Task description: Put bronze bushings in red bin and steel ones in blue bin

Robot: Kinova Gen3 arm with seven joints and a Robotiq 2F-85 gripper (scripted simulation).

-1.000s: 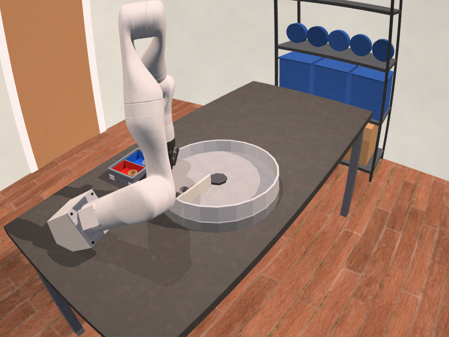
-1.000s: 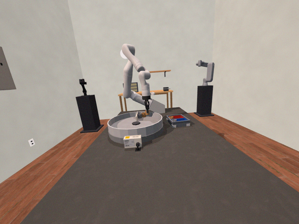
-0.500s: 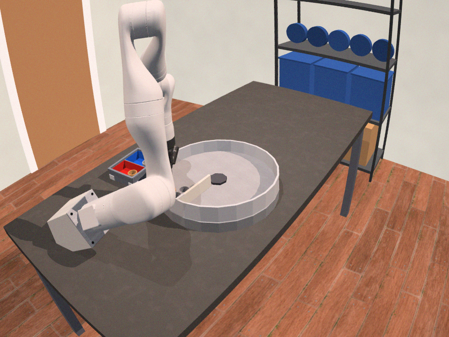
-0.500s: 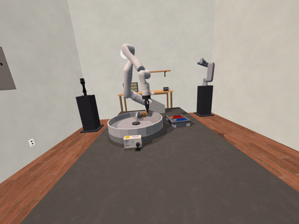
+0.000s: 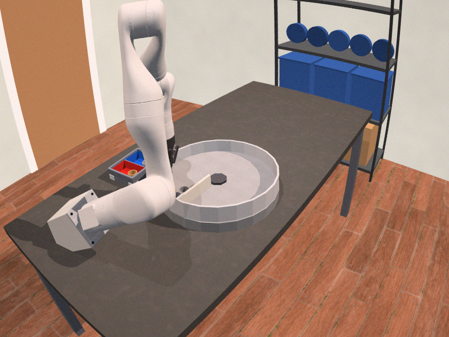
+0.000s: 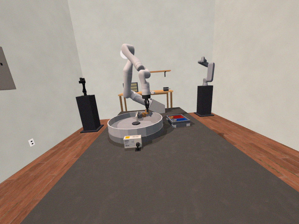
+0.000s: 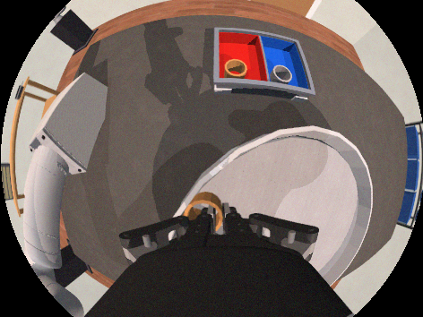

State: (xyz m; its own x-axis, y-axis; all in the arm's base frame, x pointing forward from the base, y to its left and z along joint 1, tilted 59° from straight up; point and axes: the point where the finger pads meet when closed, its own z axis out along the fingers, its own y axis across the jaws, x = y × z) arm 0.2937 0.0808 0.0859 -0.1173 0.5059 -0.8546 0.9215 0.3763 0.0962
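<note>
Over the turntable point(image 5: 224, 214) point(image 6: 135, 132) point(image 7: 364, 197), at 10 o'clock from its hub point(image 5: 218, 178) point(image 6: 136, 123) in the top view and between 1 and 2 o'clock in the exterior one, grips a bronze bushing point(image 6: 146, 112) point(image 7: 203, 198) by its wall in the gripper point(image 5: 173, 155) point(image 6: 147, 110) point(image 7: 219, 210), jaws nearly closed, one fingertip inside the ring and the other outside. Near it in the exterior view, at 1 o'clock from the hub, rides with a second bronze one point(image 6: 143, 115) and a steel one point(image 6: 139, 115), just beside the divider point(image 5: 193, 190) point(image 6: 136, 116). From the hub, points the divider to 8 o'clock in the top view.

At 12 o'clock from the gripper in the wrist view, holds one bronze ring point(image 5: 132, 172) point(image 6: 170, 117) point(image 7: 236, 69) in the red bin point(image 5: 123, 166) point(image 6: 178, 116) point(image 7: 239, 49); at 1 o'clock, one steel ring point(image 6: 174, 119) point(image 7: 282, 73) in the blue bin point(image 5: 135, 157) point(image 6: 181, 119) point(image 7: 280, 51). Shows each in its matching bin. At 6 o'clock from the hub in the exterior view, stands with a carton point(image 6: 129, 142) just outside the wall. At 10 o'clock in the wrist view, includes the arm's base point(image 5: 67, 230) point(image 6: 158, 107) point(image 7: 78, 118).
</note>
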